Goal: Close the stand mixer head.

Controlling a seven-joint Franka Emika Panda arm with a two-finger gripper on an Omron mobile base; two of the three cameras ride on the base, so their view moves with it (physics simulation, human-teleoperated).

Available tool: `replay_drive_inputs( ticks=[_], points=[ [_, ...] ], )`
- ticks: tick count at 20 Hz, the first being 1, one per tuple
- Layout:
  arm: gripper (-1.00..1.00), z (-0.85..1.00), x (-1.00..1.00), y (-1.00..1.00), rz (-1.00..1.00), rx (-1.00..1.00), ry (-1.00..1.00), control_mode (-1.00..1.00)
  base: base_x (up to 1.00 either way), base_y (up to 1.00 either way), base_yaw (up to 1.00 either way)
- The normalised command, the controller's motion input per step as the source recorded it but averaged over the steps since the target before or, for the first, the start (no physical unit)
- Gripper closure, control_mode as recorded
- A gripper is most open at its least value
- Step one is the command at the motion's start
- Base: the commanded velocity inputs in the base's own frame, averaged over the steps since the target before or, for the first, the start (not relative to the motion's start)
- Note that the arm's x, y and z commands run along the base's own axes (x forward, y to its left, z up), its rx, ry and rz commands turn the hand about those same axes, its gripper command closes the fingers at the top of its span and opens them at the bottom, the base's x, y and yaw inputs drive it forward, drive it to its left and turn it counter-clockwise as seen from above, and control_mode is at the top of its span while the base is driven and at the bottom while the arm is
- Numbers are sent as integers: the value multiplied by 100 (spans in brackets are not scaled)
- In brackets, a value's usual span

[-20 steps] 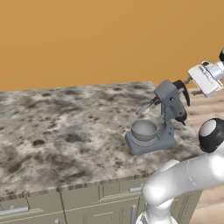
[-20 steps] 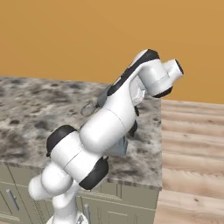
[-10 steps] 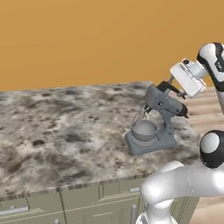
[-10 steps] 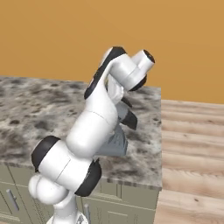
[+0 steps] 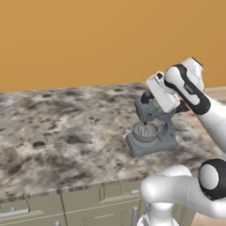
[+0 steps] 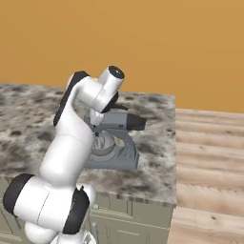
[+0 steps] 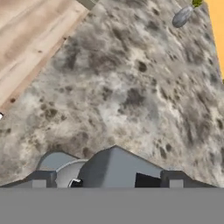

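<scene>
The small grey stand mixer stands near the counter's right end. The stand mixer head lies about level, with its whisk down in the round bowl. My gripper presses down on top of the head from the right. In the hand view the gripper is open, and its dark fingertips stand wide apart on either side of the blue-grey head. From the right base the head shows with its black rear piece; my arm hides the bowl in part.
The speckled stone counter ends just right of the mixer, above a wooden floor. Cabinet fronts run below the front edge. A small grey object lies far off on the counter. An orange wall stands behind.
The mixer head has swung down from tilted up to about level, and the whisk has dropped into the bowl. My hand has moved left and down with it.
</scene>
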Motion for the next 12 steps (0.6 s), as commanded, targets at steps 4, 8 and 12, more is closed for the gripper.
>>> replay_drive_inputs(
  ticks=[4, 8, 12],
  points=[
    [-100, -18, 10, 98, 27, -26, 0, -100, 0, 0, 0],
    [-100, 35, 1, 64, 28, -11, 0, -100, 0, 0, 0],
    [-100, 36, 0, 52, 21, -15, 0, -100, 0, 0, 0]
  ],
)
